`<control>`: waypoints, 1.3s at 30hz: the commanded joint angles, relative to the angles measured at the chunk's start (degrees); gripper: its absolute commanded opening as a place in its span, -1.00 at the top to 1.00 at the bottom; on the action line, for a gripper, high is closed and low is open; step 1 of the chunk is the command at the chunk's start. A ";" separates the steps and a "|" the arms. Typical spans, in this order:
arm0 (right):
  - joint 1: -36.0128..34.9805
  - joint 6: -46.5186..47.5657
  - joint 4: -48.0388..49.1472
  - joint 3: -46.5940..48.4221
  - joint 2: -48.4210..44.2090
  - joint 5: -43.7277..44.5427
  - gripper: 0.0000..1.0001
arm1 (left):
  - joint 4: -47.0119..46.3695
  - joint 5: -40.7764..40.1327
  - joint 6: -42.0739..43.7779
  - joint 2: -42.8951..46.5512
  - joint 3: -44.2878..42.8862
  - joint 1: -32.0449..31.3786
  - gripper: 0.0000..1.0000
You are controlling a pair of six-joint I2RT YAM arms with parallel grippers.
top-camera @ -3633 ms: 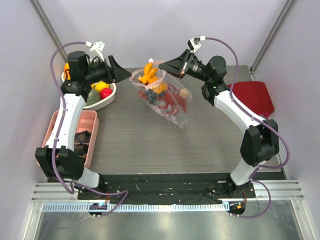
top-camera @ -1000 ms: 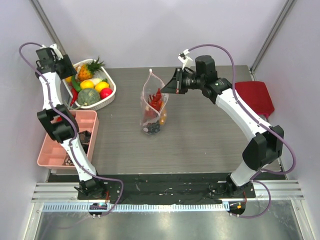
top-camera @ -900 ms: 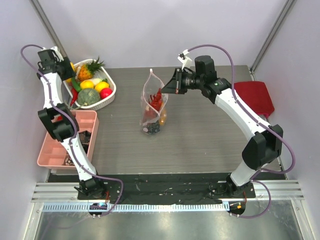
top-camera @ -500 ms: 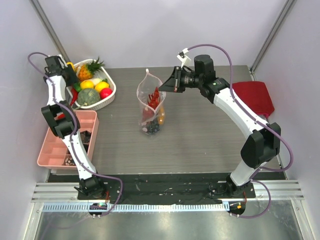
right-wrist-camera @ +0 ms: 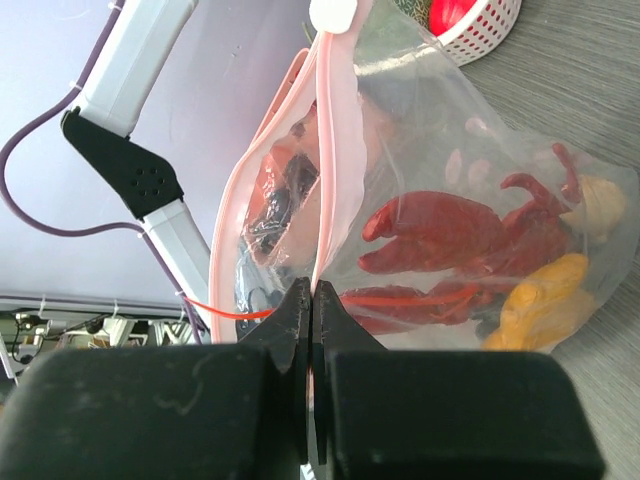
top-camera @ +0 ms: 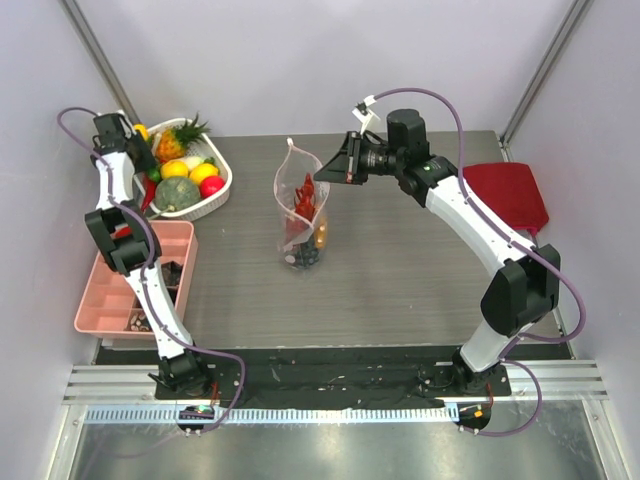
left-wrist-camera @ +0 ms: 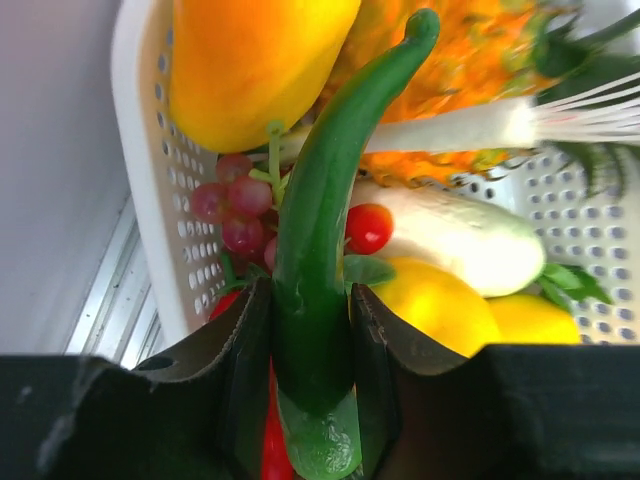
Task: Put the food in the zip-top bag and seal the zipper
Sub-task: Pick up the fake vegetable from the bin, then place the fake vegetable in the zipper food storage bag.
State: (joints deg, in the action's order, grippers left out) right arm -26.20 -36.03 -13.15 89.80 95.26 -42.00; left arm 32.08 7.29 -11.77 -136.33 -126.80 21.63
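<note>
The zip-top bag hangs upright over the middle of the table, its bottom resting on the top. My right gripper is shut on the pink zipper strip at the mouth's right end. The mouth gapes open. Inside are the red lobster, a yellow-orange piece, a beige piece and dark pieces at the bottom. My left gripper is far left at the white basket, its jaws closed on a green chili pepper between them.
The white basket at back left holds a pineapple, a squash, lemons and grapes. A pink compartment tray lies at the table's left edge. A dark red flat thing lies at the right edge.
My left gripper moved away from the bag, swung to the basket and lowered onto the green pepper. The bag now hangs from the right gripper, its mouth still open.
</note>
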 commanded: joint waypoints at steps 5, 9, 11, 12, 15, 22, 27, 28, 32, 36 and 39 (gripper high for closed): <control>-0.44 -3.78 6.38 3.63 -0.96 -1.86 0.98 | -7.28 4.47 -2.20 14.41 -0.38 -0.18 0.77; -0.70 -5.72 8.40 3.89 -1.22 -2.12 0.98 | -9.31 13.42 -4.31 20.04 1.46 -1.06 0.95; -1.23 -5.80 8.58 3.89 -1.13 -2.04 0.98 | -11.58 16.78 -6.58 25.64 5.74 -2.63 1.00; -1.49 -5.98 8.84 3.89 -0.96 -2.12 0.98 | -15.16 19.84 -7.30 27.68 7.78 -3.43 0.99; -2.28 -6.85 9.54 3.63 -0.61 -2.30 0.98 | -23.07 22.67 -10.29 36.91 17.09 -7.55 0.94; -2.90 -7.74 10.42 4.60 0.19 -2.30 0.98 | -34.70 22.60 -9.77 53.44 37.57 -22.83 0.87; -2.90 -7.91 10.68 3.89 0.36 -1.86 0.98 | -34.89 20.32 -8.54 59.42 45.49 -33.57 0.86; -2.90 -7.83 10.69 3.81 0.36 -1.77 0.98 | -34.89 19.53 -7.84 61.26 48.11 -34.97 0.86; -2.90 -7.48 10.60 3.28 0.10 -1.60 0.98 | -34.71 14.61 -9.15 65.05 54.63 -40.16 0.85; -2.81 -7.56 10.51 3.01 0.18 -1.51 0.98 | -34.36 13.19 -9.50 66.81 58.60 -43.51 0.73; -2.90 -7.83 10.60 3.36 0.54 -1.51 0.98 | -32.26 13.54 -10.29 66.81 58.69 -44.57 0.36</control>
State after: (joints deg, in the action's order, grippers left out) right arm -28.93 -43.16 -7.03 91.18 96.16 -43.18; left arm 1.04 22.87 -20.93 -71.59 -67.77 -21.78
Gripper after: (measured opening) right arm 0.020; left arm 0.369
